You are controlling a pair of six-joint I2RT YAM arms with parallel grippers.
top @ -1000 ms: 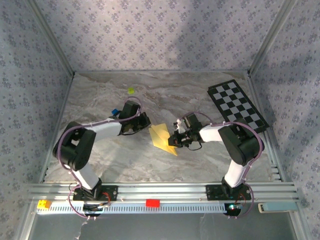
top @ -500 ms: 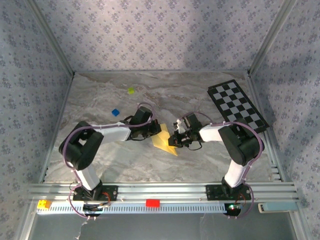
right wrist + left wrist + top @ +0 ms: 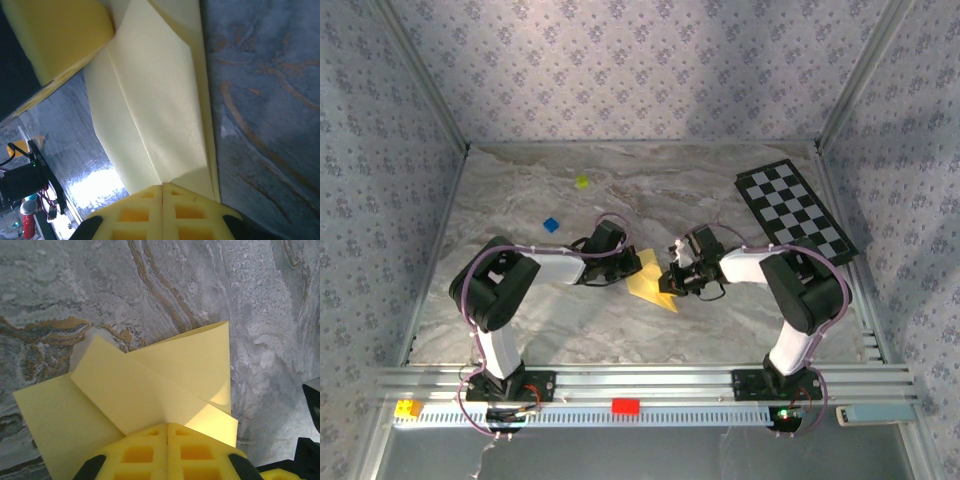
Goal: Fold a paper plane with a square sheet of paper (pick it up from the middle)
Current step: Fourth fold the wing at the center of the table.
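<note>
From above, the partly folded yellow square sheet of paper lies mid-way across the grey marble-patterned tabletop, with the left gripper and right gripper on opposite sides of it. Left wrist: jaws fully closed, tips on the sheet, likely pinning the flaps. Right wrist: jaws likewise closed, resting by the long crease, probably flattening it

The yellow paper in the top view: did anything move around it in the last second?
The left gripper swung right across the marble table to the folded yellow sheet of paper and now rests shut at its left edge. I can't see it grabbing or letting go of anything. The right gripper, shut at the paper's right edge, the paper itself and the black-and-white checkered board stayed put.
</note>
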